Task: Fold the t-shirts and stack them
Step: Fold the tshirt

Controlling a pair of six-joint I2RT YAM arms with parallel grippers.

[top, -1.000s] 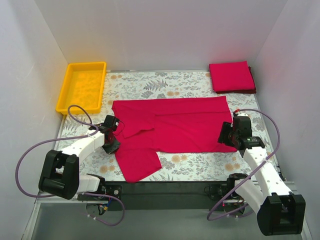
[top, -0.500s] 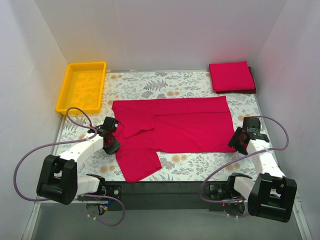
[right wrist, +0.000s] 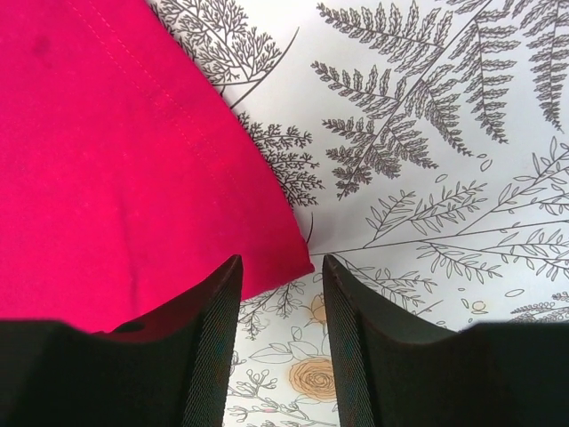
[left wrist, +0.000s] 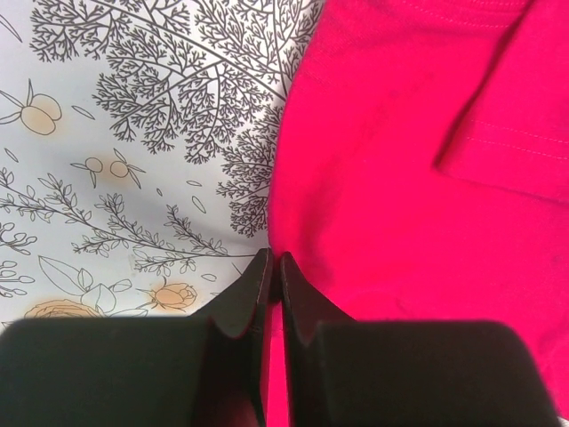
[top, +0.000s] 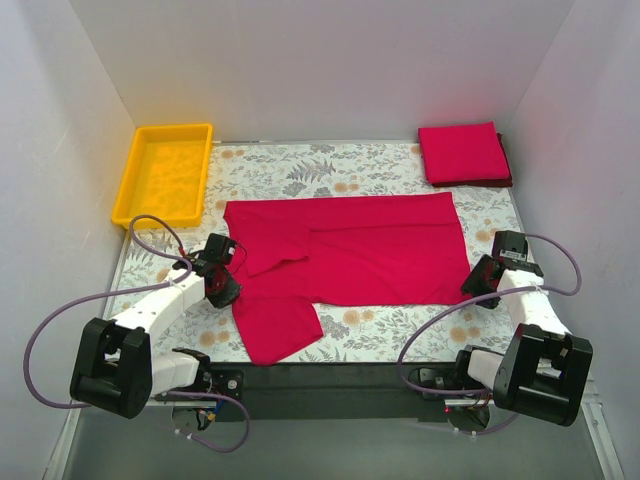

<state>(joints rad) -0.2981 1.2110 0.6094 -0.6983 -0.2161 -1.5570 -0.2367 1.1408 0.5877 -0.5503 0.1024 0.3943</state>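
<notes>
The left fingers (left wrist: 238, 304), pressed together, pinch the edge of the flat crimson-red cloth t-shirt (top: 380, 250); the right fingers (right wrist: 212, 311) stand spread astride its corner on the floral worktop (top: 400, 325). I'd want them to bite past the hem before lifting together.

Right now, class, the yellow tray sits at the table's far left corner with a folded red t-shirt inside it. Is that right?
The yellow tray holds no shirt; the folded t-shirt lies at the far right corner of the table, as the top external view shows.
</notes>
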